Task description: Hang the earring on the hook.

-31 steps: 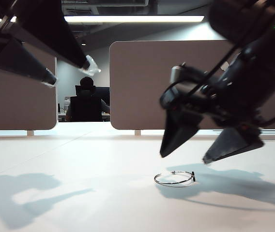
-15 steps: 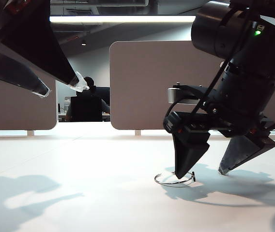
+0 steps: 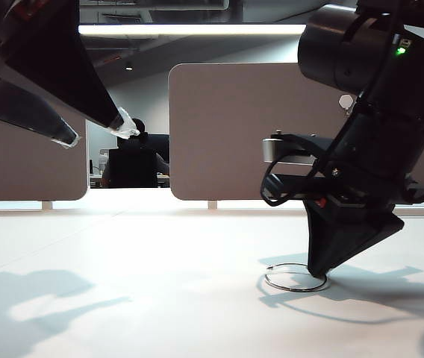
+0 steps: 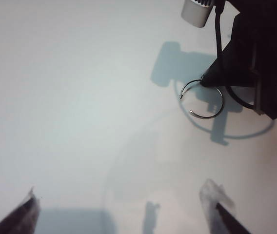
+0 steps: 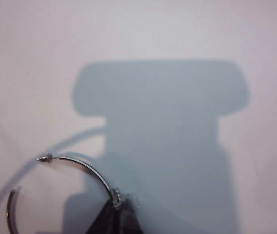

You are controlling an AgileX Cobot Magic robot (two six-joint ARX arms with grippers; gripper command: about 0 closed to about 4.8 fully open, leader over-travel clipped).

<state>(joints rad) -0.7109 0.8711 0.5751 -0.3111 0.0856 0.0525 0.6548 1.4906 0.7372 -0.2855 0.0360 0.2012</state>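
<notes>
1. Since a second ago, the right gripper (image 3: 318,273) has come down onto the table (image 3: 122,253) and drawn its two fingers together; the earring (image 3: 295,277) has slid a little toward the right of the exterior view.
2. The earring, a thin silver wire hoop open at one side, lies flat on the white table, in the right half of the exterior view.
3. The right gripper's jaws are closed to a single dark point, and that point pinches the hoop's wire; in the right wrist view the wire (image 5: 87,168) runs straight into the joined tips (image 5: 116,204).
4. From the left wrist view, the same dark tip (image 4: 207,82) meets the hoop (image 4: 202,100) on its rim, with the hoop's gap turned away from the tip.
5. The left gripper (image 3: 96,130) hangs high over the left side of the table, well apart from the earring, its fingers spread wide and holding nothing.
6. The hook (image 3: 346,101) is a small pale hexagonal pad on the beige partition (image 3: 227,127) behind the right arm, well above the table.
</notes>
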